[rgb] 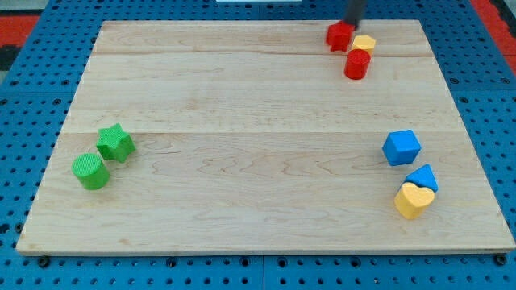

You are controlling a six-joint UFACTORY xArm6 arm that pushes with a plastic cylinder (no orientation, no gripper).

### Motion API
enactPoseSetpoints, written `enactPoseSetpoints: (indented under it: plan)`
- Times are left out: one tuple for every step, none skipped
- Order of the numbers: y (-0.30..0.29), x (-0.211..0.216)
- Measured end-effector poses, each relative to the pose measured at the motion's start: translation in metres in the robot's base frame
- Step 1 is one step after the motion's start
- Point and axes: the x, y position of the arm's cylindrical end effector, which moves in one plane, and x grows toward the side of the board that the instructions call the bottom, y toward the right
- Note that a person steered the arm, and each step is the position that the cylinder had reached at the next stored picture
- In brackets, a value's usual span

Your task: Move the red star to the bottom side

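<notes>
The red star (339, 35) lies near the view's top edge of the wooden board, right of centre. My tip (352, 24) comes down from the view's top and sits right at the star's upper right side, touching or nearly touching it. A yellow block (364, 43) lies just right of the star, touching it. A red cylinder (357, 64) stands just below the yellow block.
A blue cube (401, 147), a blue block (422, 177) and a yellow heart (414, 200) sit at the view's lower right. A green star (115, 142) and a green cylinder (90, 171) sit at the view's lower left. The wooden board (242, 129) rests on a blue pegboard.
</notes>
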Motion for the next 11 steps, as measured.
enactPoseSetpoints:
  plan:
    - [-0.100,0.055]
    - [-0.120,0.054]
    - [-0.106,0.017]
    - [-0.033,0.037]
    - [-0.064,0.084]
    - [-0.082,0.118]
    - [-0.088,0.084]
    - [-0.096,0.061]
    - [-0.054,0.068]
    - [0.002,0.075]
    - [-0.024,0.083]
